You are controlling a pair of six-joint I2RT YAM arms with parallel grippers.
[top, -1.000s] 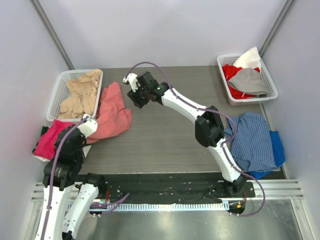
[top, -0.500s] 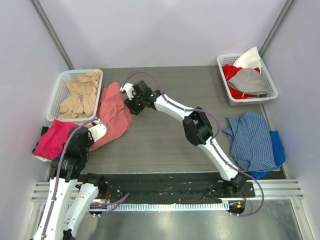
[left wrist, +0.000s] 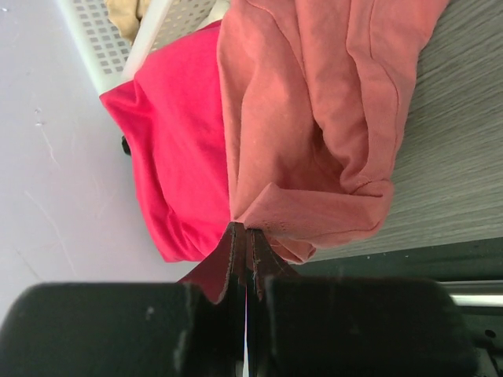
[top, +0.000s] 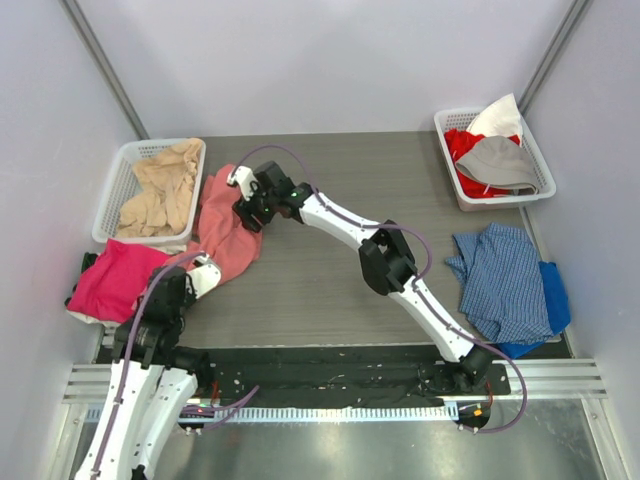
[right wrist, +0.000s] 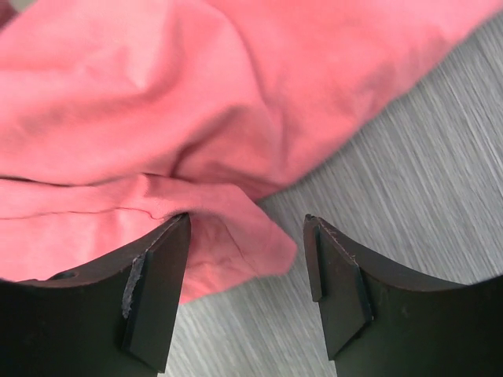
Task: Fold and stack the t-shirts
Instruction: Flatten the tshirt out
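Salmon-red t-shirt [top: 228, 232] lies at the left of the tabletop [top: 330, 270], right beside the magenta-pink t-shirt [top: 115, 280]. Nearest me, the left gripper [left wrist: 246, 236] has pulled back toward the bases, jaws pinched tight on the near hem and dragging it along. Further out, the right gripper [right wrist: 247, 236] has swung over from mid-table. Its jaws are spread wide, straddling a fold, with nothing gripped yet. My guess is they're about to stretch it flat.

Grey table [top: 400, 170] under salmon t-shirt [top: 222, 232], magenta t-shirt [top: 115, 280], blue checked shirt [top: 505, 280], left basket [top: 110, 205], right basket [top: 447, 152].
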